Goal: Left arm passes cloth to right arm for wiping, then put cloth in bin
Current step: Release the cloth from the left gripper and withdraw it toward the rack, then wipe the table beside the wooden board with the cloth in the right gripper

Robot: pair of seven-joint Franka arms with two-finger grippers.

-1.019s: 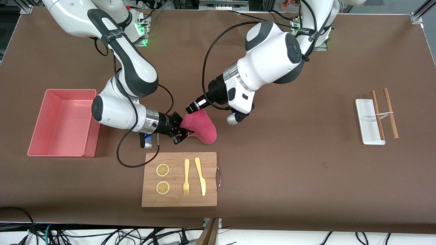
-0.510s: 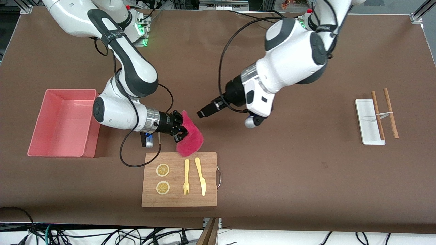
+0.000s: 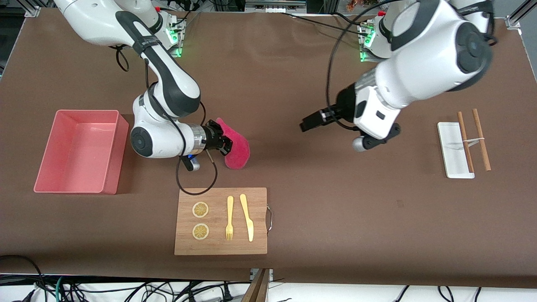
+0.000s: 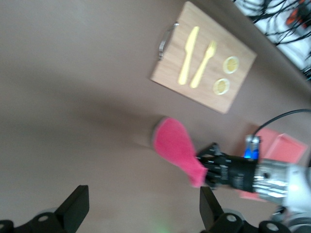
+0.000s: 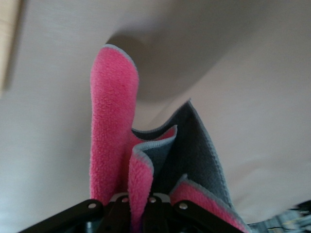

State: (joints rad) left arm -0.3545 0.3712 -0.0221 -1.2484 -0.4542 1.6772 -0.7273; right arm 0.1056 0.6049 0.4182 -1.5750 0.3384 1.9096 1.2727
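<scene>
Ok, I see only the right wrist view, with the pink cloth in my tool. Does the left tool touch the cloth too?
Observer: No. The left tool is open and apart from the cloth, over the table between it and the white tray.
Operator: Is the cloth over the wooden board?
Observer: No. The right tool holds it over the table, just off the wooden board.
Operator: And where is the bin?
Observer: The bin stands toward the right arm's end of the table, beside that arm's elbow.
</scene>
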